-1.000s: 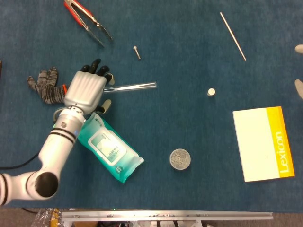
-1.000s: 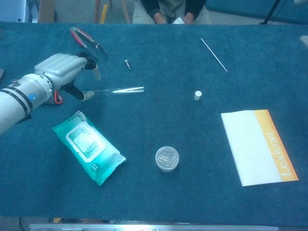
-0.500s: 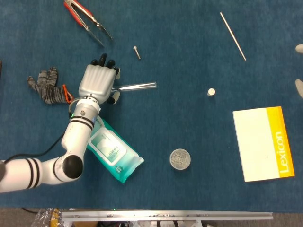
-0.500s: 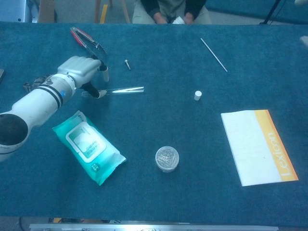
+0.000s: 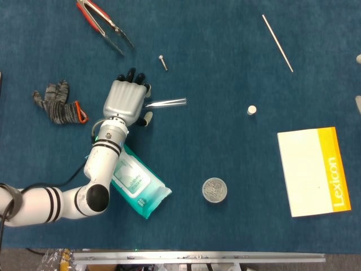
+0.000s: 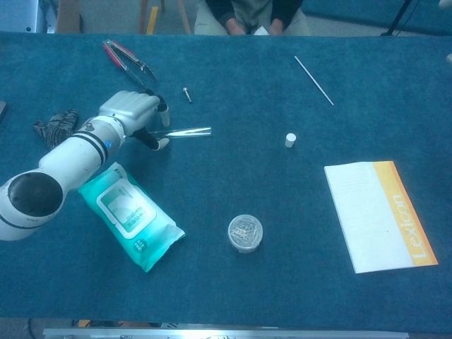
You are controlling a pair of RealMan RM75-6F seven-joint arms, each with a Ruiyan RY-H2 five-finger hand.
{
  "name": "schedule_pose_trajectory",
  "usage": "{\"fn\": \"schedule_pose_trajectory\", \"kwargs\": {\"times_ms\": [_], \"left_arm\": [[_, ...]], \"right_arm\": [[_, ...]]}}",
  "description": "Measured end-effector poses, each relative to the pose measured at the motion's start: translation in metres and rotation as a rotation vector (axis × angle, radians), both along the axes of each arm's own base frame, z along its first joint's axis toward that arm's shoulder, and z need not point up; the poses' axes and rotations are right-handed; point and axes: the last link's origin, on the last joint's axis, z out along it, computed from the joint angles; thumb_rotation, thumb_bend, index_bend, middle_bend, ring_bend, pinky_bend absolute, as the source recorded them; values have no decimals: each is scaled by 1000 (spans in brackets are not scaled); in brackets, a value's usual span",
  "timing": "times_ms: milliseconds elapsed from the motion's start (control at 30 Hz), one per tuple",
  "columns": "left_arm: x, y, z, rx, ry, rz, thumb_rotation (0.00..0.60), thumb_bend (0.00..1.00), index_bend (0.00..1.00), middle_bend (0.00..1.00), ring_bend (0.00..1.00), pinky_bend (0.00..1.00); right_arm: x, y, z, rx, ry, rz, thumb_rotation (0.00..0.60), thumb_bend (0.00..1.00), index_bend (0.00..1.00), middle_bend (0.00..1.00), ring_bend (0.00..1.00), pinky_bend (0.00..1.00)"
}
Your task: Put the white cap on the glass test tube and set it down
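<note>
I am reaching my left hand over the near end of the glass test tube, which is lying flat on the blue table and pointing off to my right. My fingers are curving down over that end with my thumb sitting on the near side of it, so the tube's end is lying between them; whether I am actually gripping the glass, I cannot tell from either view. The white cap is standing on the cloth well apart from the tube, further to my right. My forearm is crossing over the teal wipes packet. Only a pale sliver of my right hand is showing at the edge of the head view, too little to judge how it is lying
</note>
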Motion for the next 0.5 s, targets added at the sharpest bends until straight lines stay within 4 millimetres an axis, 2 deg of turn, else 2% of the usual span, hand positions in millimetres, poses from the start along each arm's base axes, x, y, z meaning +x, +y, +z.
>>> {"fn": "schedule_pose_trajectory", "kwargs": {"times_ms": [100,200,500], "left_arm": [[2,0,-3,1,-3,-1,435,328,314,119,3,163],[3,1,-6,3,-6,-3,473,328,323,119,3,163],[7,1,-14,-2,-8,-7,501,328,390,150,8,163]], "right_arm": [[-1,0,1,0,-1,-2,600,304,262,177,23,174],[-2,1,2,-3,-3,-6,600,303,262,177,23,174],[-5,3,7,-14,-4,-14,600,303,263,177,23,174]]}}
